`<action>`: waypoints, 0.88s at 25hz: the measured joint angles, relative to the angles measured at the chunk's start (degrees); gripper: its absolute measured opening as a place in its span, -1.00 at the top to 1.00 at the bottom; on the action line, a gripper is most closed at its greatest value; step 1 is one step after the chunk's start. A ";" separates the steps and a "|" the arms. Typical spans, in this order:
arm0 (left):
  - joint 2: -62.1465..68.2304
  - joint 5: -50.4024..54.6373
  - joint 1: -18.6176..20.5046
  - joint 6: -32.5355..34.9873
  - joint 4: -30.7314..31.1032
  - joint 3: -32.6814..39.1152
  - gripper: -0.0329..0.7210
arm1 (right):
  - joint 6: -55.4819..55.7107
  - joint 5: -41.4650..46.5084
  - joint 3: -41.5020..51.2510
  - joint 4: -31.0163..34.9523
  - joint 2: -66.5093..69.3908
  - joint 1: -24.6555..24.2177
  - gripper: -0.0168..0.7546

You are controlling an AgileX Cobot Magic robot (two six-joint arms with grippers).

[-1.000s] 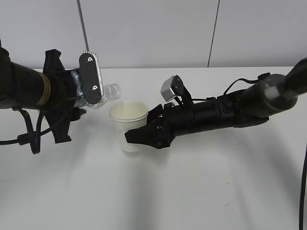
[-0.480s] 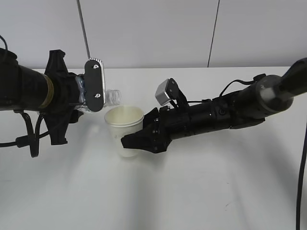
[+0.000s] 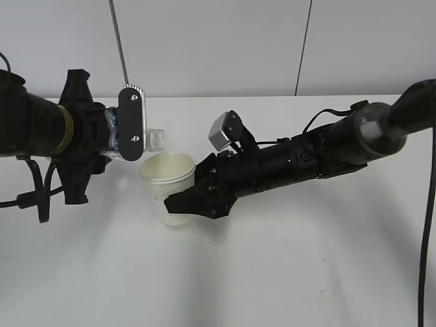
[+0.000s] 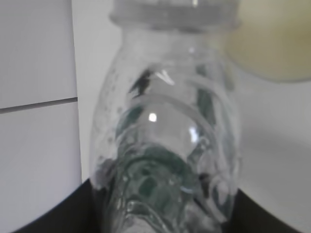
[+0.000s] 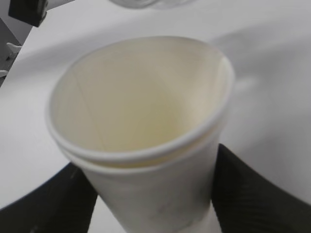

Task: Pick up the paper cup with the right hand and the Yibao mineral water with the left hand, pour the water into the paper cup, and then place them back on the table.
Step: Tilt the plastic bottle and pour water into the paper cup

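We saw the left claw (image 3: pixel 126 139) clamped on the water bottle (image 3: pixel 151 138), which lay tipped almost level above the white desk (image 3: pixel 272 272), its open ribbed neck pointing right toward the paper cup (image 3: pixel 170 184). In the left wrist view the bottle (image 4: pixel 165 136) filled the frame, clear with green label showing through, and the cup's rim (image 4: pixel 272 43) sat at the upper right. The right claw (image 3: pixel 194 201) was clamped round the cup's lower wall, holding it upright just below and beside the bottle's mouth. From the right wrist view the cup (image 5: pixel 141 131) looked dry inside, black fingers (image 5: pixel 252 189) pressing on both sides.
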 joint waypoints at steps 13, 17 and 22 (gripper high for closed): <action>0.00 1.31 0.00 0.00 5.61 0.00 0.04 | 0.21 0.49 0.00 -0.08 0.00 0.00 -0.41; 0.00 1.41 0.00 0.00 7.39 0.00 0.04 | 0.21 0.62 0.00 -0.08 0.00 0.00 -0.41; 0.00 1.49 0.00 0.00 7.97 0.00 0.04 | 0.21 0.62 0.00 -0.08 0.00 0.00 -0.41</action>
